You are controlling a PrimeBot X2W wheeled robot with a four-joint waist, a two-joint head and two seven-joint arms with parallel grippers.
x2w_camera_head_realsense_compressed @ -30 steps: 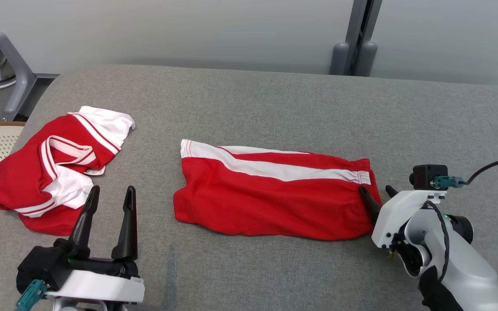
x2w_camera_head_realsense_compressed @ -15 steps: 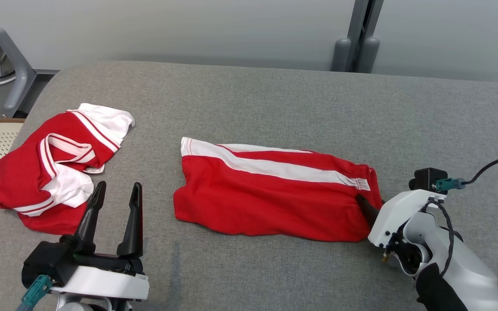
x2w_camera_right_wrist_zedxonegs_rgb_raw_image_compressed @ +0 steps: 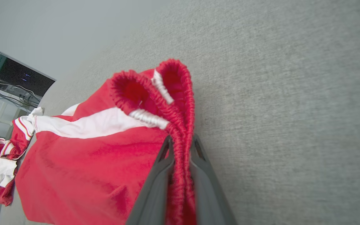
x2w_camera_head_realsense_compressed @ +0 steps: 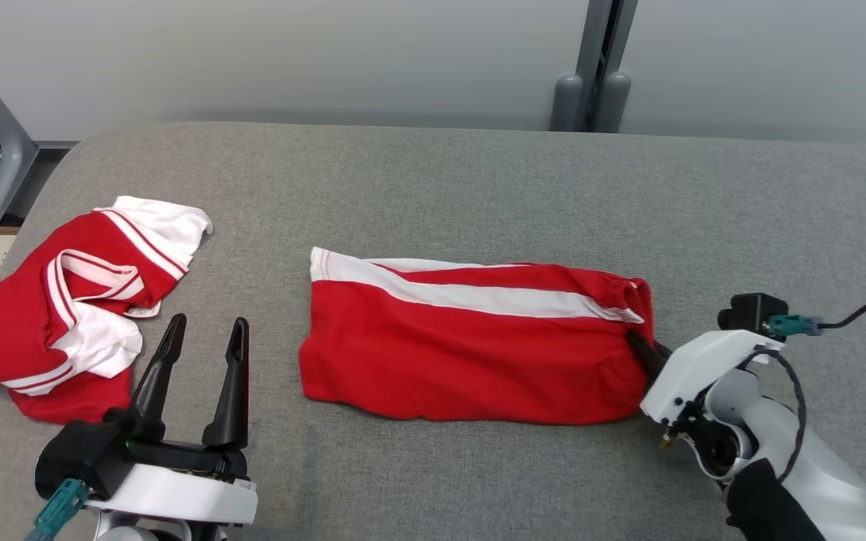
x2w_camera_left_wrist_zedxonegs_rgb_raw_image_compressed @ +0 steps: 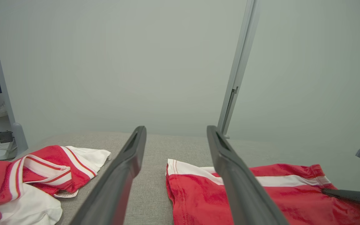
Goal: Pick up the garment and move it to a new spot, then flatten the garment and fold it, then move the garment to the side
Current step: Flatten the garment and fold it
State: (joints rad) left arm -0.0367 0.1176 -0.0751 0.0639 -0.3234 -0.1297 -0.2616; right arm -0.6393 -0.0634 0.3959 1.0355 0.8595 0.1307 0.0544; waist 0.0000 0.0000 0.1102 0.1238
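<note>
Head view: you have the red shorts (x2w_camera_head_realsense_compressed: 470, 353), white stripe up, lying folded and fairly flat mid-table (x2w_camera_head_realsense_compressed: 433, 173). A second garment (x2w_camera_head_realsense_compressed: 49, 315), red and white, is crumpled well apart at the left edge. The right gripper (x2w_camera_head_realsense_compressed: 642, 347) sits at the right end of the shorts, on the waistband (x2w_camera_head_realsense_compressed: 632, 297); from here you cannot tell how much cloth it has. The left gripper (x2w_camera_head_realsense_compressed: 207, 324) hangs over bare surface between the two garments, fingers spread wide, holding nothing

Left wrist view: the spread fingers frame the hem end of the shorts, which lies free and untouched. This view gives you the low profile of the cloth, flat against the surface, which the head view flattens out

Right wrist view: this one settles the grip. The fingers are pinched narrow on the gathered elastic, with several layers caught between them

Handling, as a judgement: light, limp, not slippery. The elastic band is the firmest hold. Lifted by this end alone it will likely droop and unfold, so plan a second hold at the hem
</note>
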